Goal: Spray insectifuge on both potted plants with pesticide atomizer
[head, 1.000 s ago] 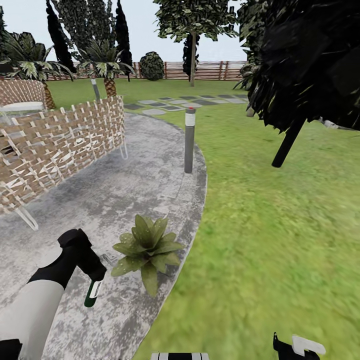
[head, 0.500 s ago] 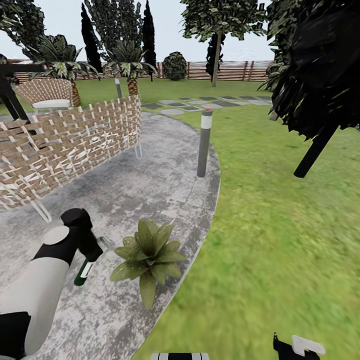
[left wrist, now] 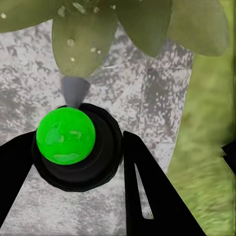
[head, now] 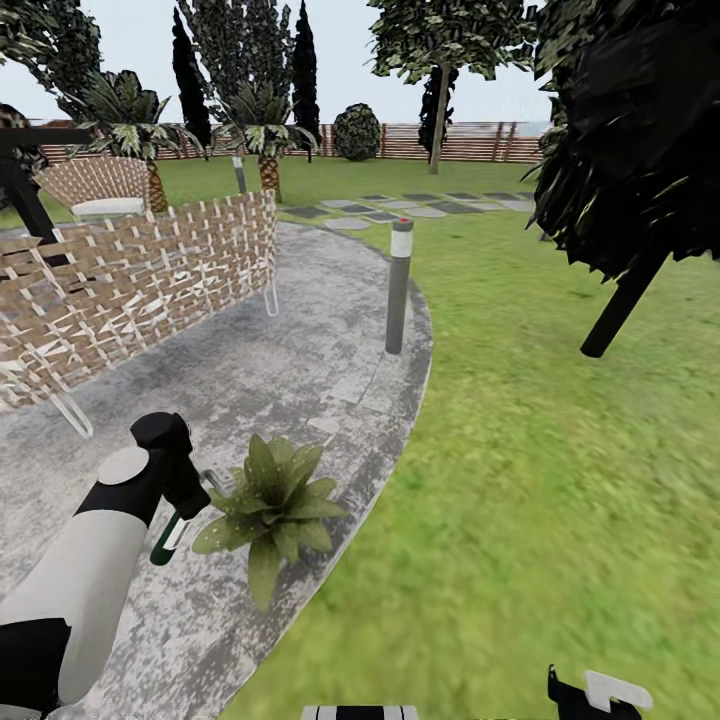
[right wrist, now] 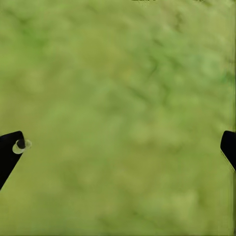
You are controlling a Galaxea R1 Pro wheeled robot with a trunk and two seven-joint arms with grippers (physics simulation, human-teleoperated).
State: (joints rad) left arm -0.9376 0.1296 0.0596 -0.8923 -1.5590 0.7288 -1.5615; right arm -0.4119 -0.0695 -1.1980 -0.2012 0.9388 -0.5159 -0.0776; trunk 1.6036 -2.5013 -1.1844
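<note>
My left gripper (head: 188, 503) is shut on the pesticide atomizer (head: 167, 541), a dark green bottle with a pale label that hangs down over the grey stone patio (head: 300, 370). In the left wrist view the atomizer (left wrist: 73, 147) shows end-on, with a bright green dome in a black ring between my black fingers (left wrist: 147, 191). Its grey nozzle (left wrist: 74, 91) points at broad green leaves (left wrist: 83, 44) dotted with pale specks. One potted plant (head: 270, 505) sits just right of this gripper, near the patio's edge. The other potted plant is out of view. My right gripper (right wrist: 118, 147) hangs open over grass, and its tip (head: 595, 693) peeks in low at the right.
A woven wicker seat (head: 130, 285) curves along the left of the patio. A grey bollard lamp (head: 398, 285) stands at the patio's rim. The lawn (head: 560, 470) spreads to the right under a dark tree (head: 630, 150). Stepping stones (head: 400, 210) and a brown fence (head: 460, 142) lie beyond.
The whole view has shifted as the camera moved. The potted plant now lies closer to my left gripper, which still holds the atomizer. The right gripper keeps its place.
</note>
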